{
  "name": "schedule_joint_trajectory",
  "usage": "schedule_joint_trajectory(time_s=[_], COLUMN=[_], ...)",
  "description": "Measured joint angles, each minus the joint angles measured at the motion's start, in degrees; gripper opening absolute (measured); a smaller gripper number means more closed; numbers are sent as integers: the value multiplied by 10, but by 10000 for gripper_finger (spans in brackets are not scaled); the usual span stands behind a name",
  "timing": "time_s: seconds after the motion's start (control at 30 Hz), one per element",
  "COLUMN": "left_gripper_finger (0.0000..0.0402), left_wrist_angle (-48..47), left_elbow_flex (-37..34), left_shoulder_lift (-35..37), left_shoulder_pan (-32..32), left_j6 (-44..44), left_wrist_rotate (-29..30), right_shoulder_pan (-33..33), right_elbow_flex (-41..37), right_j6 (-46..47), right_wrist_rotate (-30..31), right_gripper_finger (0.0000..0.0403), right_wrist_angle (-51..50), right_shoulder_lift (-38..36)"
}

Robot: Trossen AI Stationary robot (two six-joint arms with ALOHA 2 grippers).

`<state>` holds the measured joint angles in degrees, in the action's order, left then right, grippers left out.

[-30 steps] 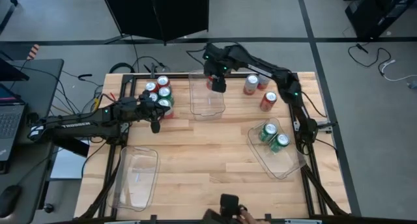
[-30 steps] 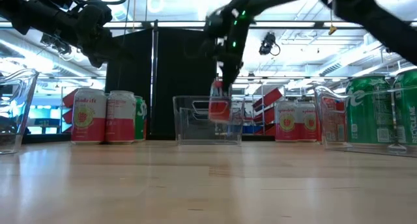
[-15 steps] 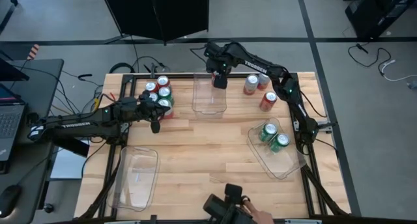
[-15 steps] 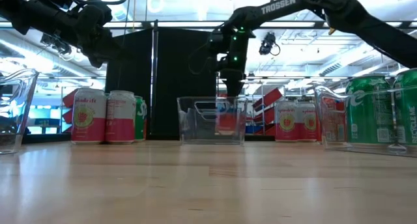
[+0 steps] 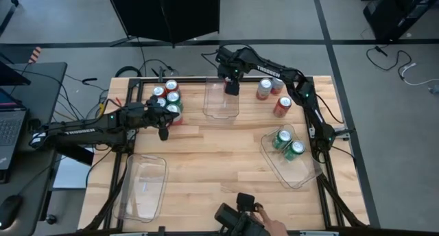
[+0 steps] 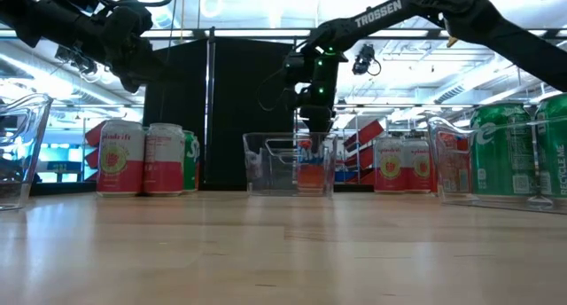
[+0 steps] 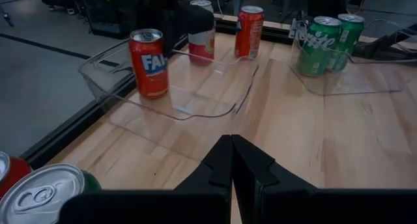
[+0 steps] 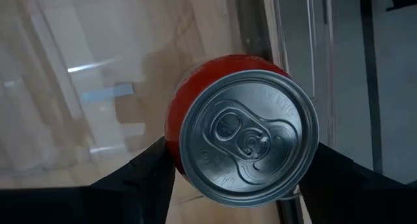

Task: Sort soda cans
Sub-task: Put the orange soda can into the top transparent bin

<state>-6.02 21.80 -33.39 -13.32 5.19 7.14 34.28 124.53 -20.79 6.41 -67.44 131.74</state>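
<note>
My right gripper [image 5: 232, 85] reaches down into the clear bin [image 5: 219, 114] at the table's far middle and is shut on a red soda can [image 8: 247, 136]. That can stands in the bin's far end [image 7: 148, 61] [image 6: 310, 168]. My left gripper [image 5: 163, 131] is shut on nothing [image 7: 231, 152]. It hovers just near of a cluster of red, green and silver cans [image 5: 168, 99] standing at the far left. Three more red cans [image 5: 273, 93] stand right of the middle bin. Two green cans [image 5: 288, 143] stand in the right bin. My right gripper pinches the red can's upper wall just below the silver top [image 8: 174, 142], one finger [image 8: 146, 175] on each side. The fingers come from above, pointing down. The can is upright, and in the low view its base [image 6: 310, 188] is down on the bin's floor.
A third clear bin [image 5: 143, 188] lies at the near left with no cans in it. Bare wood [image 5: 219, 160] spreads across the table's middle. A person's hand with a dark device [image 5: 240, 221] shows at the near edge. Cables lie beyond the far edge.
My right gripper has carried the red can down into the middle bin, from hanging above the floor to standing on it, and moved slightly toward the far edge. The bin has shifted a little toward the right.
</note>
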Motion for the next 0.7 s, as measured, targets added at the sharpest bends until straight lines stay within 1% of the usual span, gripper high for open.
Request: schedule_joint_trajectory(time_s=[0.07, 0.17, 0.23, 0.3, 0.47, 0.57, 0.7], left_gripper_finger=[10, 10, 10, 10, 10, 10, 10], left_wrist_angle=[0, 0, 0, 0, 0, 0, -1], left_elbow_flex=[0, 0, 0, 0, 0, 0, 0], left_shoulder_lift=[0, 0, 0, 0, 0, 0, 0], left_shoulder_pan=[0, 0, 0, 0, 0, 0, 0], left_j6=[0, 0, 0, 0, 0, -2, -3], left_wrist_rotate=[-1, -1, 0, 0, 0, 0, 0], right_shoulder_pan=[-1, -5, -9, -14, -25, -31, -38], right_elbow_flex=[0, -2, -2, -2, 5, 37, 105], right_j6=[4, 7, 7, 4, -3, -2, 0], right_wrist_rotate=[10, 47, 62, 78, 81, 81, 76], right_gripper_finger=[300, 362, 386, 385, 357, 347, 337], right_wrist_angle=[5, 5, 4, 4, -4, -31, -86], right_shoulder_lift=[0, 3, 3, 3, 1, -2, -4])
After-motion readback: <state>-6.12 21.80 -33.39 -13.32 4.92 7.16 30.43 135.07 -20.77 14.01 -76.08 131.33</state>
